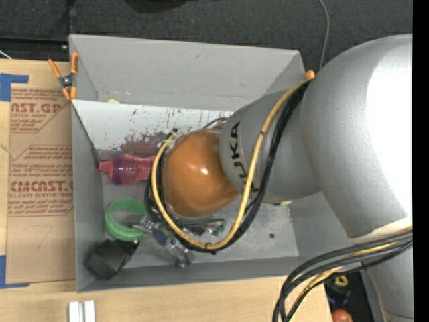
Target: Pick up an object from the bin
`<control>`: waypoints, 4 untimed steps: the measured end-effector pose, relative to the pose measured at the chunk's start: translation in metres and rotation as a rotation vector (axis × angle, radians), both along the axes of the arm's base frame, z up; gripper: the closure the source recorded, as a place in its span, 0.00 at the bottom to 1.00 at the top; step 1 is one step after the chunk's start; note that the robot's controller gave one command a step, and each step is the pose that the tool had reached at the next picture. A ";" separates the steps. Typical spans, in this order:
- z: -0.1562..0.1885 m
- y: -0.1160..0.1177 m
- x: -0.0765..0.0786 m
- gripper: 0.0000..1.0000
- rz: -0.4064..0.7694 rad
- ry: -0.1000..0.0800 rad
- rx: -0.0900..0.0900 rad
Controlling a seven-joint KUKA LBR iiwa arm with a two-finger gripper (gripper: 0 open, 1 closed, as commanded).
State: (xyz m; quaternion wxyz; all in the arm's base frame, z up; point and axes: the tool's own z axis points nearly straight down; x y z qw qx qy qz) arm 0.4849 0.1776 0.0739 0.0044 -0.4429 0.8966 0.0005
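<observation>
The pincer point(163, 237) sits low in the near-left part of the grey bin point(194, 66), largely hidden under the orange wrist cover point(194, 173). Its degree of opening cannot be determined, nor whether it has hold of anything. Just to its left a green ring point(123, 218) lies flat on the bin floor; contact cannot be confirmed. A black block point(107, 259) lies in the near-left corner, beside the ring. A pink bottle-shaped item point(127, 168) lies on its side farther back, near the left wall.
</observation>
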 end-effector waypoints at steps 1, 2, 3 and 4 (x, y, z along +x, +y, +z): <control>-0.002 -0.007 0.009 0.00 -0.005 0.004 0.002; -0.002 0.004 0.032 1.00 0.191 -0.006 0.003; -0.002 0.008 0.038 1.00 0.367 -0.009 0.001; -0.002 0.008 0.038 1.00 0.364 -0.009 0.002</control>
